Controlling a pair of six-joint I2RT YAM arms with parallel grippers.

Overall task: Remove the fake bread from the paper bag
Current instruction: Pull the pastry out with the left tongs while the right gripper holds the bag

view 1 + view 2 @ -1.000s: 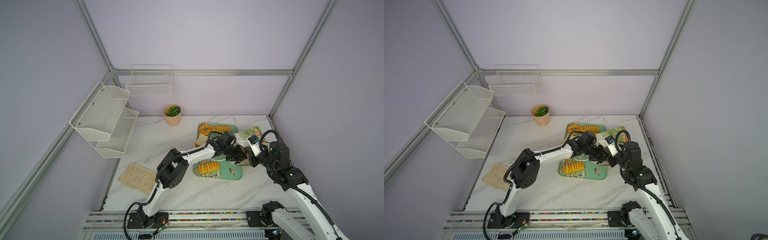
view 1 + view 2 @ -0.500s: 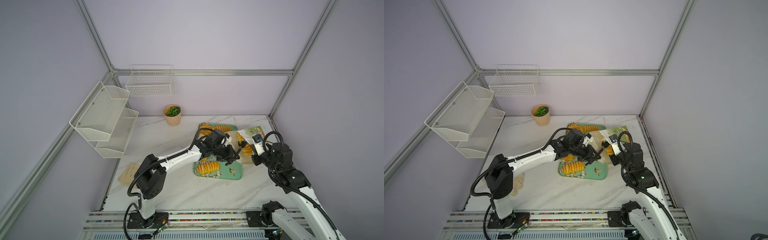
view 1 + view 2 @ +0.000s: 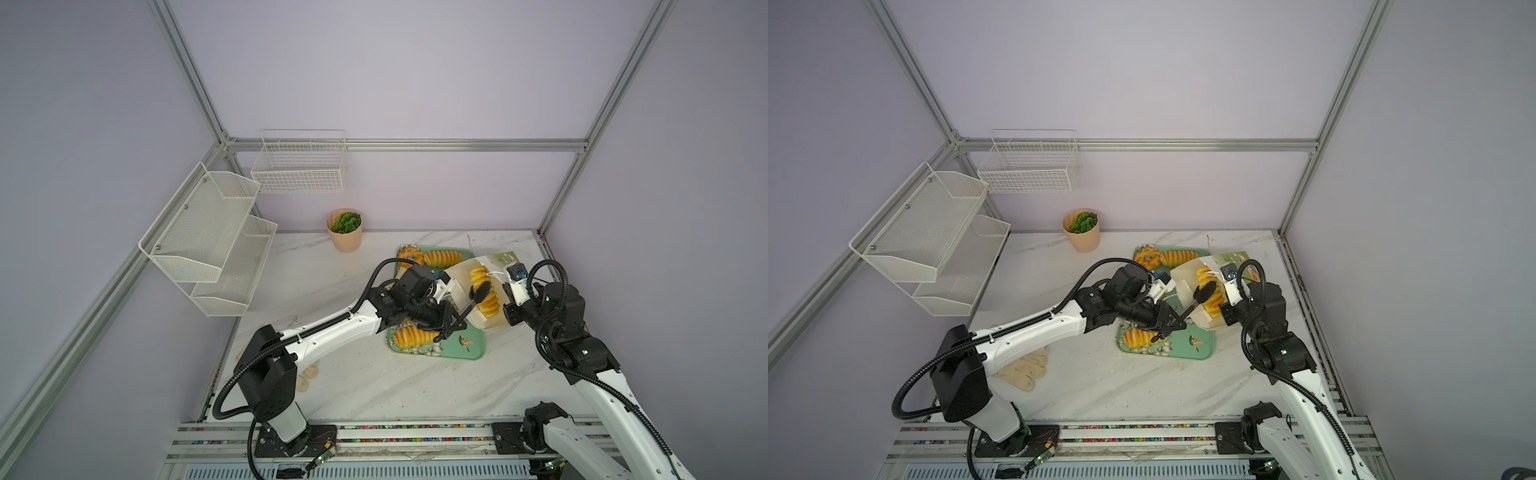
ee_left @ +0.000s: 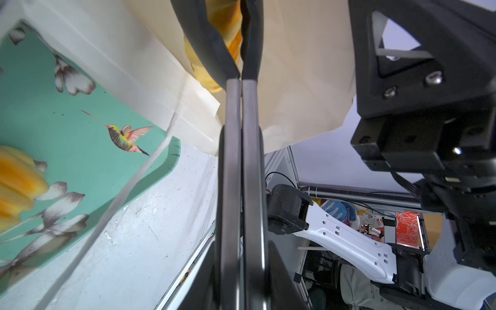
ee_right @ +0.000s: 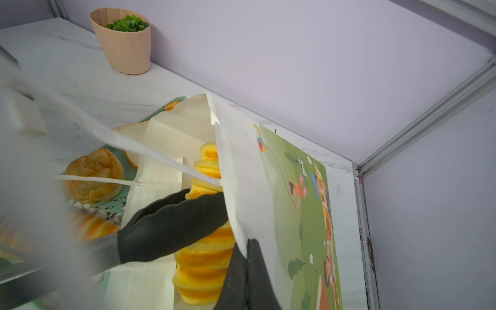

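the left gripper [image 3: 459,325] reaches with tongs into the mouth of the paper bag [image 3: 457,282], pinching the ridged loaf [image 5: 204,257] that lies inside. the right gripper [image 5: 248,271] is pressed together on the bag's rim, holding it open over the tray [image 3: 461,349]. it seems best to draw the loaf straight out along the bag, slowly, so it neither slips nor drags the paper.

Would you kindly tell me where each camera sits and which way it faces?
Both top views: high in front, looking down on the table; left arm and right arm show.
Left wrist: on the left arm, looking along the left gripper, jaws shut on tongs, their tips on a ridged loaf in the paper bag.
Right wrist: on the right arm, facing the back wall; right gripper pinches the bag's rim.
All four share loaf and bag.
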